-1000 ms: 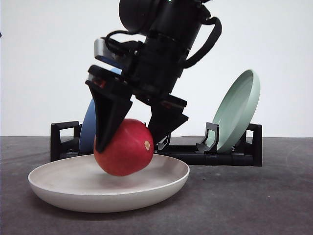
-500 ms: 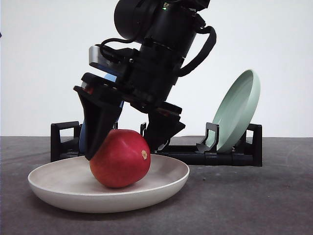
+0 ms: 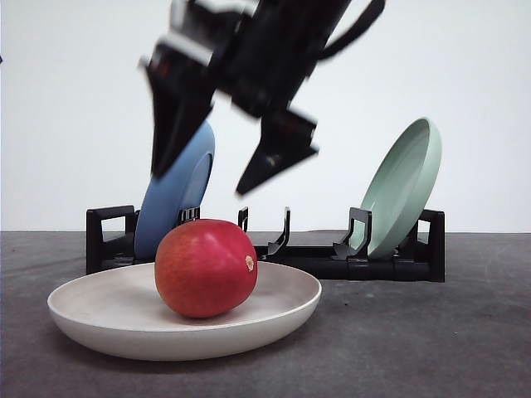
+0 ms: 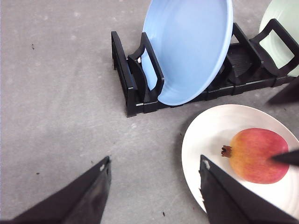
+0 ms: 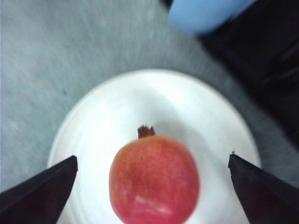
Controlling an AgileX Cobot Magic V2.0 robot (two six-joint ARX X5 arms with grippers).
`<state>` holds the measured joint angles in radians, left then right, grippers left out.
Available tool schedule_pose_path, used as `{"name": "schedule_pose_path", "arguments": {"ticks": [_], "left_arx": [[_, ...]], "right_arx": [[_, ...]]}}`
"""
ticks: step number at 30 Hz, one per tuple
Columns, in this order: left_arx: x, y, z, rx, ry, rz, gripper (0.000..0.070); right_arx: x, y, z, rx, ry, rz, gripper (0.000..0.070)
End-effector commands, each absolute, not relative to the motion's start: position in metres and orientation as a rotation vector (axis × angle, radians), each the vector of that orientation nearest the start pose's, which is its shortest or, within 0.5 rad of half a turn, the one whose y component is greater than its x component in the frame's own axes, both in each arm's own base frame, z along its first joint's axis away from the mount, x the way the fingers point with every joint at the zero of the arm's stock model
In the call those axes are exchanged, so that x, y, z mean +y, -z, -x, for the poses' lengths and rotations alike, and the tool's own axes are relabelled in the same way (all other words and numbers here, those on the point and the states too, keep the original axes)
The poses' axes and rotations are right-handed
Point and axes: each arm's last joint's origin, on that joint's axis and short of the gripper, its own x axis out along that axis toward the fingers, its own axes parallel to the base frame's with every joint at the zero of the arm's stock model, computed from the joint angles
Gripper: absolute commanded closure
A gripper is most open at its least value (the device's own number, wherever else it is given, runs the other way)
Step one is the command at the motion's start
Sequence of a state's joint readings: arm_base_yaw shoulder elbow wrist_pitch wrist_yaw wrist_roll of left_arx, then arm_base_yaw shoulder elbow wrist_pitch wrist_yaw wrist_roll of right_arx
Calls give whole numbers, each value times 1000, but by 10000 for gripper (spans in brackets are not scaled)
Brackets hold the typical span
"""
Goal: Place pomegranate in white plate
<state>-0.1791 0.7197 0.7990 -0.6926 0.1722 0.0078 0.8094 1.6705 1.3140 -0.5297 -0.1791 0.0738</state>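
The white plate [image 3: 83, 319] sits on the grey worktop [image 3: 431, 348] with bare surface in front and to its right. Just behind it stands a black rack [image 3: 390, 264] holding an upright blue plate [image 3: 178, 195] and a tilted pale green plate [image 3: 402, 186]. The pomegranate [image 3: 206, 268] rests in the white plate. The right claw [image 3: 211, 166], blurred, hangs above it, apparently spread wide and apart from the fruit. The left claw [image 4: 154, 186] is spread open over bare worktop beside the plate.

- The pomegranate [image 3: 206, 267] is round, shiny and red. It sits in the plate.
- The white plate [image 3: 124, 327] is wide, shallow and flat on the table.
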Motion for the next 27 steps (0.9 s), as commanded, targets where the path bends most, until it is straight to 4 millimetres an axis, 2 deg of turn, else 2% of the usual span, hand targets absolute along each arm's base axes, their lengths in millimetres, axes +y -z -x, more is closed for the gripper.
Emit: {"name": "schedule_pose_path", "arguments": {"ticks": [1,6,11,20,27], "left_arx": [[-30,-304,-138,606,351,-18,347],[-30,-304,-138,606,351,-18,347],[-30,-304,-138,606,351,-18,347],[-30,-304,-138,607,351,-17,347],[-30,-304,-138,607,350,-14,347]], "right_arx": [[260,-272,-242,860,-894,228,42],[230,-291,-229,785,-857,218,42],[193,-292,-210,742,-810,215,43],[125,-272,-173,677,-678,169,44],[81,-254,-153,641,-507,117,44]]}}
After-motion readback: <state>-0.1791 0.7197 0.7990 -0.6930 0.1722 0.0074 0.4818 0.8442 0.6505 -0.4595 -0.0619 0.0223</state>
